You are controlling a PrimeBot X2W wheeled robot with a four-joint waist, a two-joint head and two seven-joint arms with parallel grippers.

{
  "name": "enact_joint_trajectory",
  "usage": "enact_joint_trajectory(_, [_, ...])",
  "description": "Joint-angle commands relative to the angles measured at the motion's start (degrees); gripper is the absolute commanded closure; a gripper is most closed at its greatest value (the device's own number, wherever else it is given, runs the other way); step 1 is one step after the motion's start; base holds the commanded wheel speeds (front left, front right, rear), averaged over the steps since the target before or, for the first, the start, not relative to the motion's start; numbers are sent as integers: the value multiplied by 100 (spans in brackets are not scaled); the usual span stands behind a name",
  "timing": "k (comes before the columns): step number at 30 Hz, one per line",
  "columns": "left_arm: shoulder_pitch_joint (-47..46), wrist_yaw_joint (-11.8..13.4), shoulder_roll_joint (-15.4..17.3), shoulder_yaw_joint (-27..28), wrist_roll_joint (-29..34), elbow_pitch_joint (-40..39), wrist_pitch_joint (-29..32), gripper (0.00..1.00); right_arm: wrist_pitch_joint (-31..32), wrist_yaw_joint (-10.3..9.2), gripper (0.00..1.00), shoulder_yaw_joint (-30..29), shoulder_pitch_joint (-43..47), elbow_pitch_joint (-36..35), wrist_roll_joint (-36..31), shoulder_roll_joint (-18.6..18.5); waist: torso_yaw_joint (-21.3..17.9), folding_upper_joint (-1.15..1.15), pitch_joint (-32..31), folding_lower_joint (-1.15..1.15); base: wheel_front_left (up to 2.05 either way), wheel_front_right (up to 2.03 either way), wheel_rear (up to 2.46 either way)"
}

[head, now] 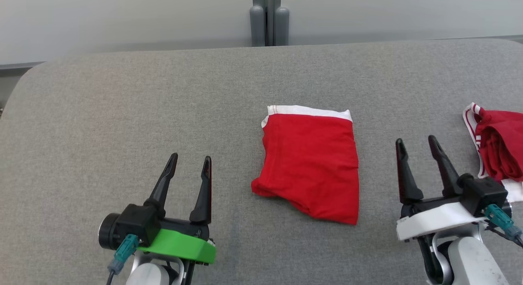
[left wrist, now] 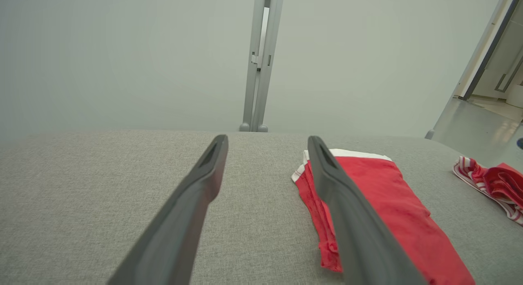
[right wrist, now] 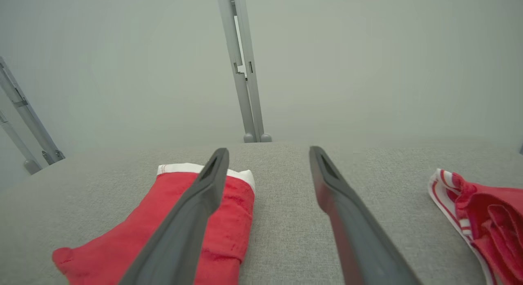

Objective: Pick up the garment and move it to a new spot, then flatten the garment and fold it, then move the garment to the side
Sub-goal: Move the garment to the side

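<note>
So, both grippers are hovering low over the grey fabric-covered table (head: 122,113), and neither one has anything in it. The left gripper (head: 191,157), the one with the green collar, has its two long dark fingers spread apart. The right gripper (head: 416,139), with the white collar, is spread just as wide.

The folded red garment with the white waistband (head: 310,166) lies flat on the cloth between them, off to the left gripper's right and to the right gripper's left. It reaches a little past both sets of fingertips, and neither gripper touches it. Its waistband is on the far edge, away from the grippers.

A second, crumpled red garment with a red-and-white striped band (head: 498,146) sits just to the right of the right gripper, well apart from the folded one. A grey metal post (head: 269,19) stands beyond the table's far edge, ahead of the fingers.
</note>
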Motion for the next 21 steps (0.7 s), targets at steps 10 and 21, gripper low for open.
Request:
enact_joint_trajectory(10, [-284,-10,21,-249,-72,-41,0,0,144,-2,0,424,-482,1086,691,67,545,0,575,0,0,0,0])
enact_joint_trajectory(21, [-408,94,21,-436,-169,-35,0,0,563,-2,0,269,-1077,2292,1194,169,1067,0,817,0,0,0,0])
